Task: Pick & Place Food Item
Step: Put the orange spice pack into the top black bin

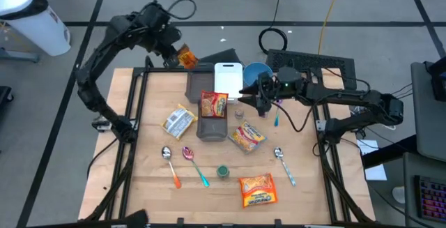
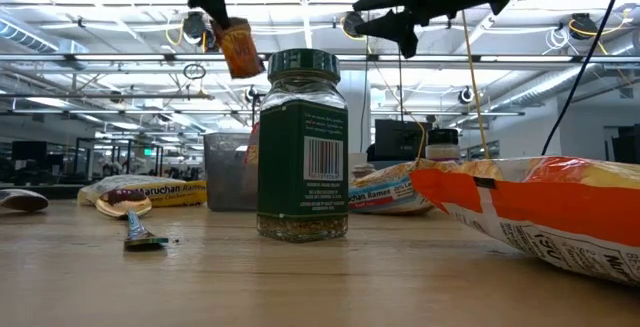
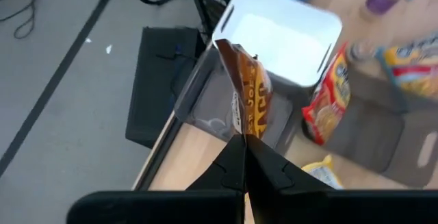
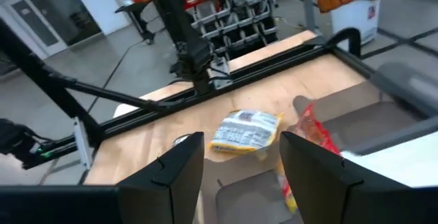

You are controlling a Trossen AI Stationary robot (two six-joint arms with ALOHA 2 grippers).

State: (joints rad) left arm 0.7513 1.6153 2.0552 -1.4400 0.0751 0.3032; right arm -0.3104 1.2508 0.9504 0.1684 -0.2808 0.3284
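My left gripper (image 1: pixel 175 52) is high over the table's far edge, shut on a small orange-brown snack packet (image 1: pixel 187 58). The packet hangs above the far grey bin (image 1: pixel 200 85), and the low view shows it tilted below the gripper (image 2: pixel 238 49). My right gripper (image 1: pixel 246 97) is open and empty, raised beside the white bin (image 1: pixel 228 78). In its own wrist view (image 4: pixel 236 166) it looks over a silver-yellow ramen packet (image 4: pixel 245 129) and a red-yellow packet (image 4: pixel 311 138) that leans in the near grey bin (image 1: pixel 212 127). My left gripper pinches one narrow end of the snack packet (image 3: pixel 248 133) between its two fingers. The rest of the packet reaches out past the fingertips. It is lifted clear of the table and bins and hangs tilted below the fingers.
On the table lie a ramen packet (image 1: pixel 179 121), another packet (image 1: pixel 247 136), a large orange packet (image 1: pixel 257 190), three spoons (image 1: pixel 167 160) and a green-lidded spice jar (image 1: pixel 223 172). A blue bowl (image 1: pixel 258 71) stands at the far edge, right of the white bin.
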